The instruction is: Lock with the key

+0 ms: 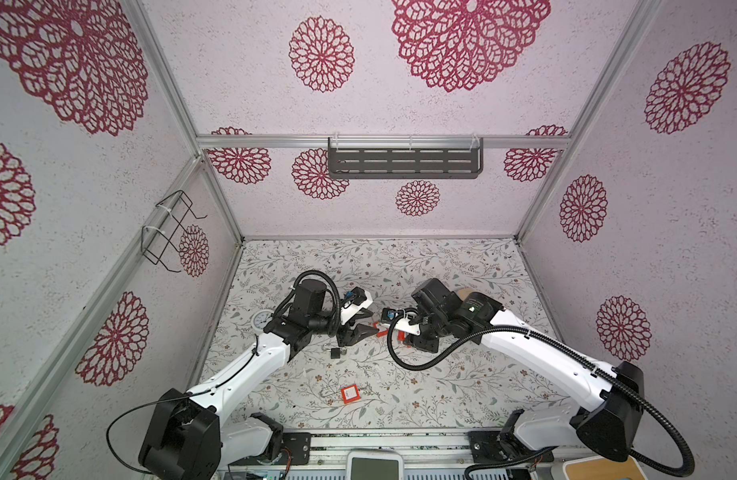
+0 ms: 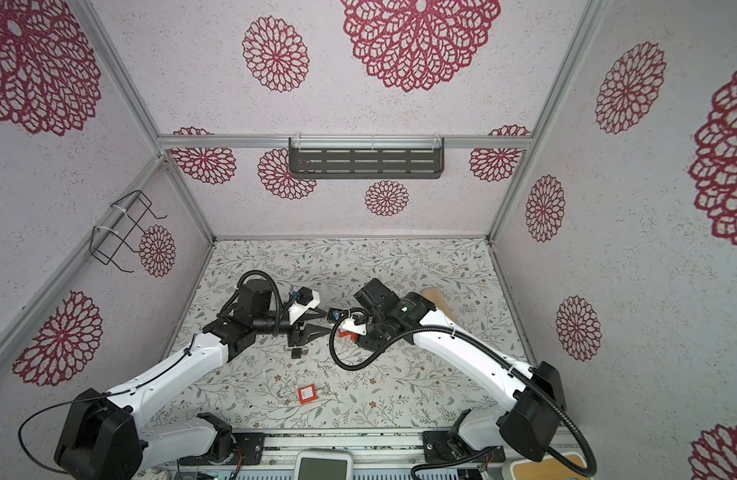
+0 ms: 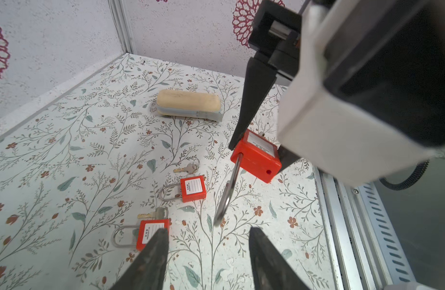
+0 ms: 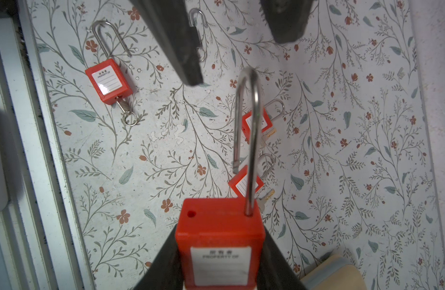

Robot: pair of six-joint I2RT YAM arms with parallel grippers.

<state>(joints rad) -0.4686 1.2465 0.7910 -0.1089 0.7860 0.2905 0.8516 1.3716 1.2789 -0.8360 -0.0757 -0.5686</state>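
– Fingers (image 4: pixel 161 266) of my right gripper (image 4: pixel 220 226) are pinching the held padlock (image 4: pixel 218 241) by its narrow sides; boxy red plastic body, white label turned to the right wrist view.
– And the shackle?
– Long, thin, polished steel shackle (image 4: pixel 252 150); one leg sits in the body, the other stands free, and I can see the empty round hole beside it; so it is open.
– Where is it, going by the tan block (image 3: pixel 188 100)?
– Held clear of the table (image 3: pixel 65 163), left of the tan block in both top views; the shackle points away from the block, towards my left gripper (image 3: pixel 208 229).
– Is the left one on it?
– No; its tapered black fingers (image 3: pixel 151 261) stand spread; the bend of the shackle lies just off their tips, touching neither.
– Any key?
– Whether one sits in the held padlock I cannot tell; two more red padlocks (image 3: pixel 192 189) lie flat near the tan block, each with a small loose key (image 3: pixel 187 167) just beside it; a third red padlock (image 4: pixel 107 81) lies well apart from the block, below and left of it in both top views, its key (image 4: pixel 123 105) pushed into the base with a wire ring on the end.
– And the block itself?
– Rounded oblong, pale wood-coloured top over a grey layer; the table under it is matt, printed with leaves and small flowers.
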